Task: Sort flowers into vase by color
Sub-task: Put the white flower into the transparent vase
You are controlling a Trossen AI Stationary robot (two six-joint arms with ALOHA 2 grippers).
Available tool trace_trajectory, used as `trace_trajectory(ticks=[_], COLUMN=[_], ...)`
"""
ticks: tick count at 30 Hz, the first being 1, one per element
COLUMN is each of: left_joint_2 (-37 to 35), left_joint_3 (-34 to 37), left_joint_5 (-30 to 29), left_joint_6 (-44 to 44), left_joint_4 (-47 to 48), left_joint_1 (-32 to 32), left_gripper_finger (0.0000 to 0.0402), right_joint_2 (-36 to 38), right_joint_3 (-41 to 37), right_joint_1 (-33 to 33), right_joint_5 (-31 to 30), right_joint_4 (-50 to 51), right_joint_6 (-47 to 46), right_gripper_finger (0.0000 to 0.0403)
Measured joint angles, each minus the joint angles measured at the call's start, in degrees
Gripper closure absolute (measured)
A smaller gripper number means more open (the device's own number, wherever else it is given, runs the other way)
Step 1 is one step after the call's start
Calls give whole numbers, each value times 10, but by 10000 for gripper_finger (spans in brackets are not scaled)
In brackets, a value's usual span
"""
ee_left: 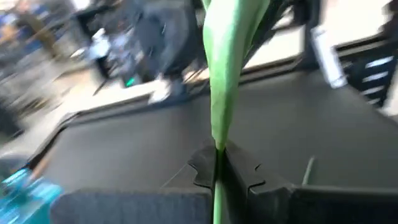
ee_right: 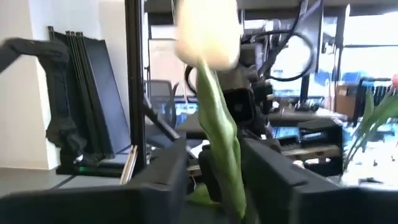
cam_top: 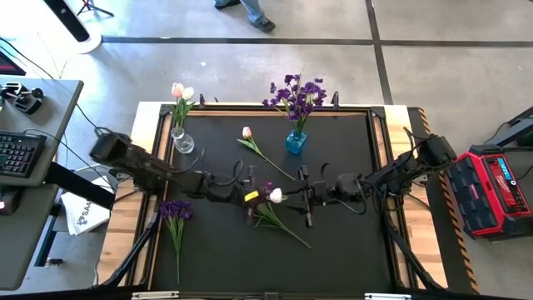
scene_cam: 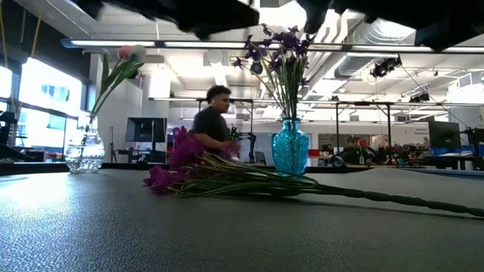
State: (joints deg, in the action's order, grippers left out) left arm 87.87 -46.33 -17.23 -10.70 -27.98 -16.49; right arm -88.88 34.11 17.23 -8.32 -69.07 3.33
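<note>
A white tulip [cam_top: 276, 196] hangs above the table's middle between my two grippers, its bud [ee_right: 208, 34] and green stem [ee_right: 224, 155] showing in the right wrist view. My left gripper [cam_top: 254, 197] is shut on it. My right gripper [cam_top: 298, 197] is open, its fingers standing on either side of the stem. A clear vase [cam_top: 181, 140] with pink and white tulips stands at the far left. A blue vase [cam_top: 296, 142] with purple flowers stands at the far middle. A pink tulip [cam_top: 246, 132] and two purple flowers [cam_top: 175, 210] [cam_top: 266, 188] lie on the mat. My left gripper pinches the tulip's green stem and leaf [ee_left: 219, 134] between its two shut fingers [ee_left: 245, 174]. The fingers come about level from the table's left and lie across the stem. The tulip is lifted clear of the mat.
A purple flower's long stem [scene_cam: 378, 196] runs across the mat under the grippers. A desk with a keyboard [cam_top: 21, 154] stands left of the table, a red case [cam_top: 491, 187] right of it. A person [scene_cam: 212, 121] stands in the room beyond the far edge.
</note>
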Motion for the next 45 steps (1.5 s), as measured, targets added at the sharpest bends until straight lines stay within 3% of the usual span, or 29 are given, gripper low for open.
trace_trajectory(ticks=[5, 9, 11, 17, 22, 35, 45], left_joint_2=[-106, -196, -242, -360, -429, -590, -624], left_joint_3=[5, 8, 8, 8, 8, 9, 9], left_joint_5=[-200, -404, -479, -576, -724, -722, -628], left_joint_6=[45, 89, 108, 58, 21, 206, 367], left_joint_4=[194, 316, 357, 382, 403, 607, 781], left_joint_1=[-45, -82, -95, -101, -93, -23, 54], left_gripper_finger=[401, 401, 401, 401, 401, 401, 401], right_joint_2=[64, 117, 128, 91, 36, 4, 4], right_joint_3=[0, 0, 0, 0, 0, 0, 0], right_joint_1=[13, 25, 28, 29, 29, 31, 31], right_joint_5=[-9, -51, -75, -95, -110, -109, -108], right_joint_4=[27, 109, 152, 172, 131, 102, 100], right_joint_6=[38, 50, 46, 16, 10, 1, 1], right_gripper_finger=[180, 156, 154, 161, 171, 183, 183])
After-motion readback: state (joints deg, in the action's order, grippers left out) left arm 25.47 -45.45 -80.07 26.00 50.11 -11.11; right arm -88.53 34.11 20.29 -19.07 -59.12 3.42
